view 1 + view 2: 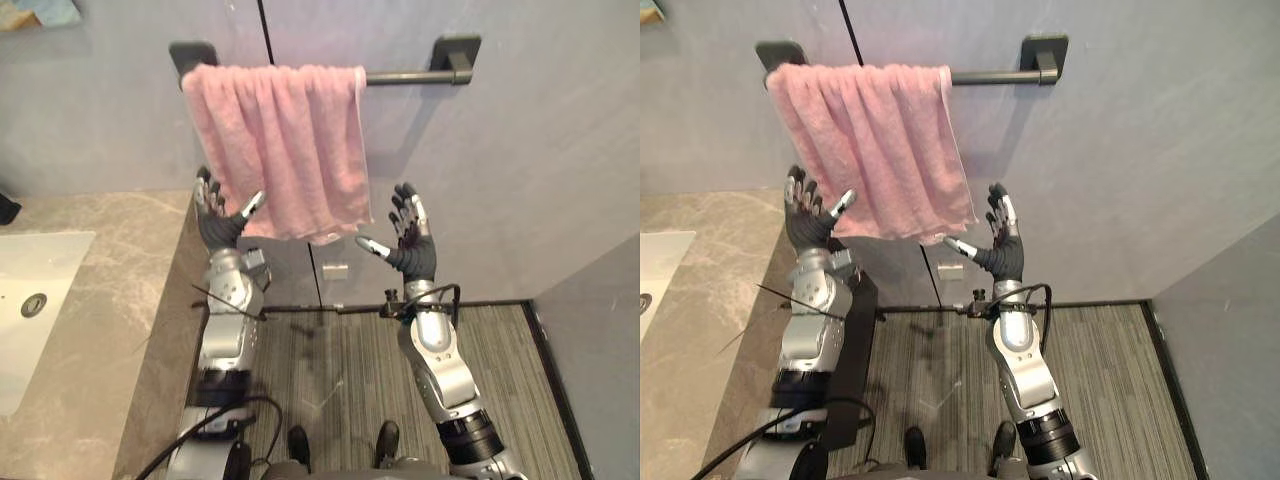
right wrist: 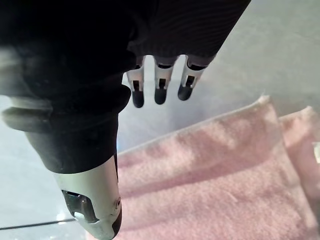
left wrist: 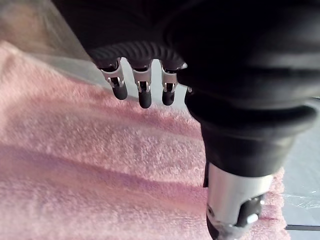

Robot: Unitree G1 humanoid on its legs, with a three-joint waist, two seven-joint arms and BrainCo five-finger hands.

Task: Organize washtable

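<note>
A pink towel (image 1: 285, 145) hangs in folds over a dark wall rail (image 1: 400, 76), bunched toward the rail's left end. My left hand (image 1: 218, 215) is raised by the towel's lower left edge, open, thumb pointing at the cloth. My right hand (image 1: 410, 245) is raised just right of the towel's lower right corner, open, holding nothing. The left wrist view has the towel (image 3: 100, 170) close beyond straight fingers (image 3: 144, 92). In the right wrist view the towel (image 2: 220, 185) lies past the fingers (image 2: 160, 90), apart from them.
A marble washtable top (image 1: 110, 300) runs along the left with a white basin (image 1: 30, 300) set in it. A grey wall stands behind the rail. Striped floor matting (image 1: 340, 370) lies below, and a grey partition (image 1: 600, 350) is at the right.
</note>
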